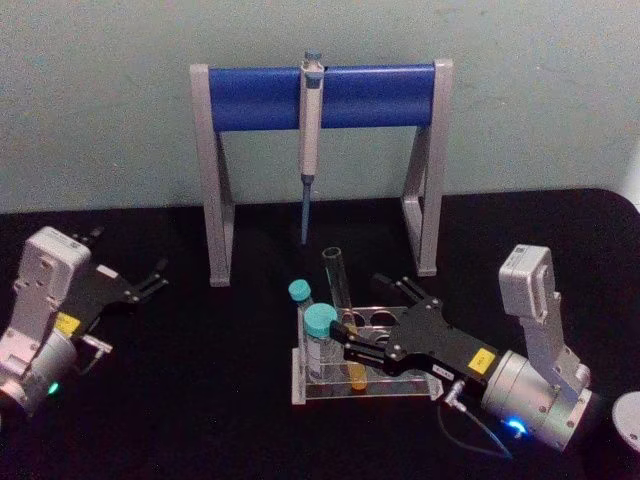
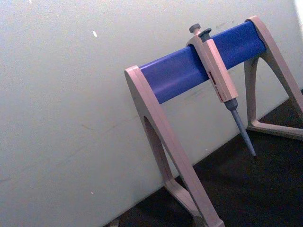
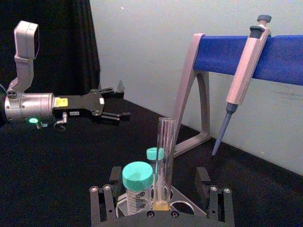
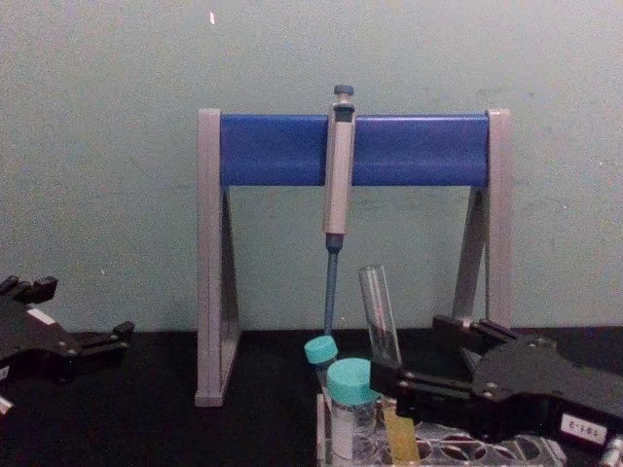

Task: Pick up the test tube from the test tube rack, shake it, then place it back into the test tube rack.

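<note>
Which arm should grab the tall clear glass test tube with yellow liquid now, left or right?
Right. The right gripper, open, straddles the tall clear glass test tube in the low clear plastic rack; the left gripper sits parked far off to the left.

The test tube (image 1: 338,285) is clear, smooth glass with a glossy wall. The rack (image 1: 325,392) is clear, hard plastic, and its edges shine. The two vials (image 1: 318,352) at the rack's left end are clear and smooth, with teal plastic caps of a dull sheen. On the far stand (image 1: 216,180), the legs look like matt grey plastic and the blue bar is smooth and slightly glossy. The pipette (image 1: 311,120) is smooth pale-grey plastic. The table (image 1: 200,400) is matt black and looks like cloth. The wall (image 1: 100,100) is pale and matt. The right gripper (image 1: 360,318) and left gripper (image 1: 158,277) have matt black fingers and silvery metal wrist barrels.
</note>
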Motion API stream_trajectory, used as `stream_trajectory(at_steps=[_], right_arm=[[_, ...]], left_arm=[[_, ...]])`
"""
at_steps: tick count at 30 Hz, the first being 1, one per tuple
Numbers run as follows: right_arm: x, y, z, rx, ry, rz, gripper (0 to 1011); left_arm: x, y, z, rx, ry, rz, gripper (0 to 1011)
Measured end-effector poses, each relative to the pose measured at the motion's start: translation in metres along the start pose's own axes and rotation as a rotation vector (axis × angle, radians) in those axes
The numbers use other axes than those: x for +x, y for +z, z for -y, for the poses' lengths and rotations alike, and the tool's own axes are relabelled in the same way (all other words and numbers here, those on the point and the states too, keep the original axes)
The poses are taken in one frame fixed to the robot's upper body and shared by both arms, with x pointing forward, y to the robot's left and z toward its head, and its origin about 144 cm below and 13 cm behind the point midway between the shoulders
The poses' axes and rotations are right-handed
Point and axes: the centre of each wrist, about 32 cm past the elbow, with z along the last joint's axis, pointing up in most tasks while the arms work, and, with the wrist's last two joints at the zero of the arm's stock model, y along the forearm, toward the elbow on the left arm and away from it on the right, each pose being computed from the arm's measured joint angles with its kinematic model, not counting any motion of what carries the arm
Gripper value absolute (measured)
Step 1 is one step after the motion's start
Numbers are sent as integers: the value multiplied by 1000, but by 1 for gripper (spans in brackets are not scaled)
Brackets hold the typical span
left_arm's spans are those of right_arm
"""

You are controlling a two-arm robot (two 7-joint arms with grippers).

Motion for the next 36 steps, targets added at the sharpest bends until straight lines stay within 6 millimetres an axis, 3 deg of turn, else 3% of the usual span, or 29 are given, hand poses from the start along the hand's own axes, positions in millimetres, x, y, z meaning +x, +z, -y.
stream_trajectory(at_steps=[5,13,20,29,36], right_arm=[[0,0,0,2,0,0,1000],[4,27,8,133,-18,55,1000],[10,45,26,254,-197,96,1000],[8,24,36,146,-570,131,1000],[3,-3,28,22,-668,143,1000]], left_arm=[[0,0,0,0,0,0,1001],[0,0,0,0,0,0,1001],[0,0,0,0,0,0,1001],[0,0,0,0,0,0,1001],[0,0,0,0,0,0,1001]])
